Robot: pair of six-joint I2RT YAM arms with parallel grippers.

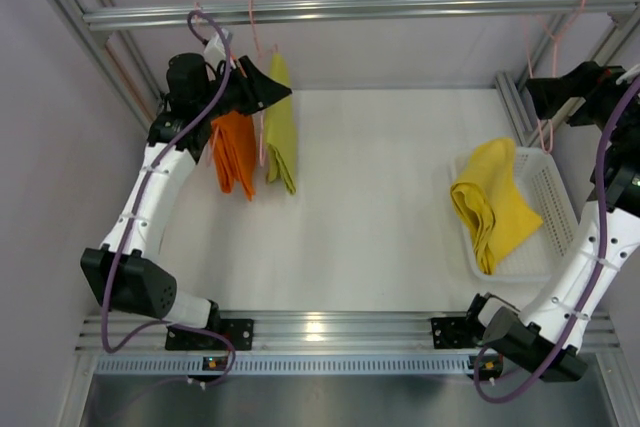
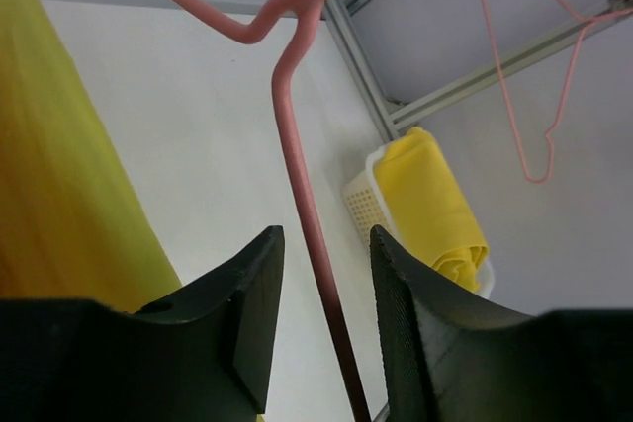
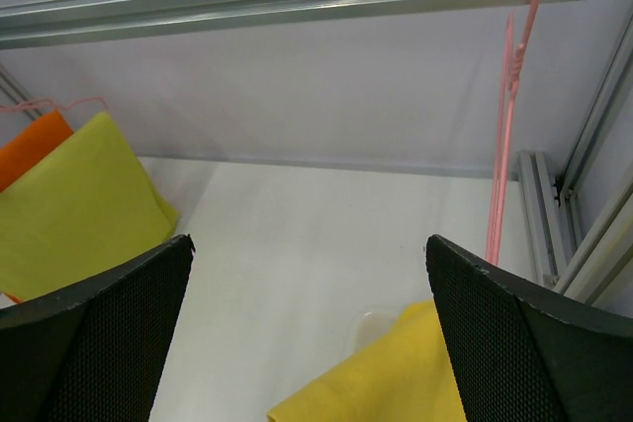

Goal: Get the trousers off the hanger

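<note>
Straddling pink hanger beside yellow-green trousers, left tool jaws apart, unclamped, right tool spread wide high above basket

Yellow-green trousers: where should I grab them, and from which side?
Probably the hanging lower end of the yellow-green trousers, pinched across its flat folded faces. Come from their right in the top view, since the orange trousers hang close on their left.

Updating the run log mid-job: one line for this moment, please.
left jaws: open around pink hanger wire | right jaws: open, empty | orange trousers, yellow-green trousers: hanging | yellow trousers: in basket
</note>
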